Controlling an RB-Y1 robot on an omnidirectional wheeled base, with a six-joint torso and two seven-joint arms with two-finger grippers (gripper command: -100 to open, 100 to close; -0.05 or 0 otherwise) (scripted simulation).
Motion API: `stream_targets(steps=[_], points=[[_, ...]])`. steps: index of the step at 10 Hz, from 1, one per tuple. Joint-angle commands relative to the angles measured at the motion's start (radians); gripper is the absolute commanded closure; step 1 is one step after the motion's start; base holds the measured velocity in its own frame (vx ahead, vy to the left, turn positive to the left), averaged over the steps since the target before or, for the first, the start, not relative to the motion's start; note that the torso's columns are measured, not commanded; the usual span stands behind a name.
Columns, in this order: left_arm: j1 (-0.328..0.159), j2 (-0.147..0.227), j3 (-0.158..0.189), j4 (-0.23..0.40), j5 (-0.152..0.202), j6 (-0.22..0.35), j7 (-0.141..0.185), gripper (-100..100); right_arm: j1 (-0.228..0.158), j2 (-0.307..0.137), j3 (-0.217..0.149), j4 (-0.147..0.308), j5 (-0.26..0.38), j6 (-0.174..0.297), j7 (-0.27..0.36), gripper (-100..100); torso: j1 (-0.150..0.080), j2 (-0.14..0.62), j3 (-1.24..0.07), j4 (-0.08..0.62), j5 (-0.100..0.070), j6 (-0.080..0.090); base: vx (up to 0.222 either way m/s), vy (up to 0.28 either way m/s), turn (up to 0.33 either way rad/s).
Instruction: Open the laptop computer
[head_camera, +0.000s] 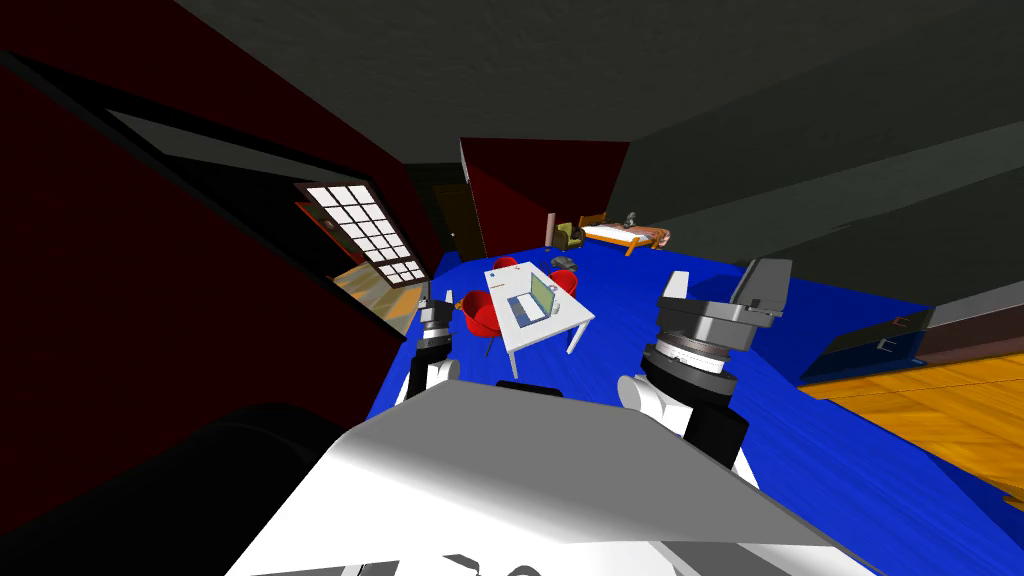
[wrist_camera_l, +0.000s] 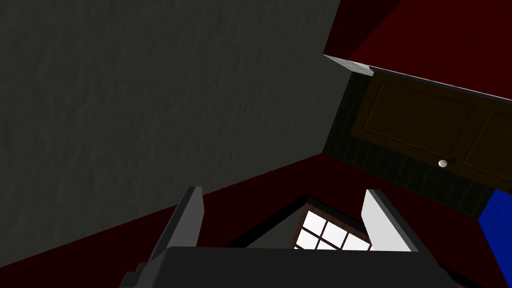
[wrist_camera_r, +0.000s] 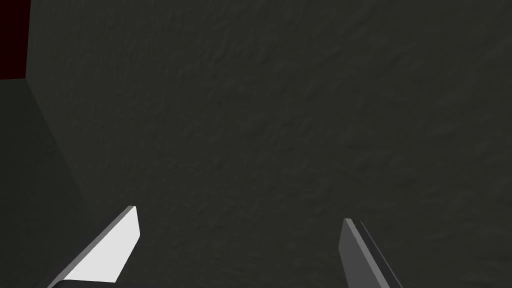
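Far ahead on a white table (head_camera: 556, 331) lies the laptop (head_camera: 533, 298), small in the head view, with its lid raised and a greenish screen showing. Both arms are held up near my chest, well short of the table. My left gripper (head_camera: 426, 297) is raised on the left, and in its wrist view the left gripper (wrist_camera_l: 285, 205) is open with nothing between the fingers. My right gripper (head_camera: 724, 286) is raised on the right, and the right wrist view shows the right gripper (wrist_camera_r: 240, 227) open and empty too.
Red chairs (head_camera: 482, 314) stand around the table on a blue floor (head_camera: 640, 345). A bed (head_camera: 625, 236) is at the far end, a window (head_camera: 362, 234) on the left dark red wall, and a brown door (wrist_camera_l: 425, 125) beside it. A wooden tabletop lies at the right.
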Motion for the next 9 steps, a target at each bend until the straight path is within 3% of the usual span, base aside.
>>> stream_targets(steps=[1, 9], points=[[0.0, 0.0, 0.0, 0.0, 0.0, 0.0, 0.0, 0, 0.0, 0.0, 0.0, 0.0, 0.0, 0.0, 0.0, 0, 0.0, 0.04, -0.082, 0.041, 0.0, 0.0, 0.0, 0.0, 0.0], [0.0, 0.0, 0.0, 0.0, 0.0, 0.0, 0.0, 0, 0.0, 0.0, 0.0, 0.0, 0.0, 0.0, 0.0, 0, 0.0, 0.618, -1.234, 0.617, 0.0, 0.0, 0.0, 0.0, 0.0]])
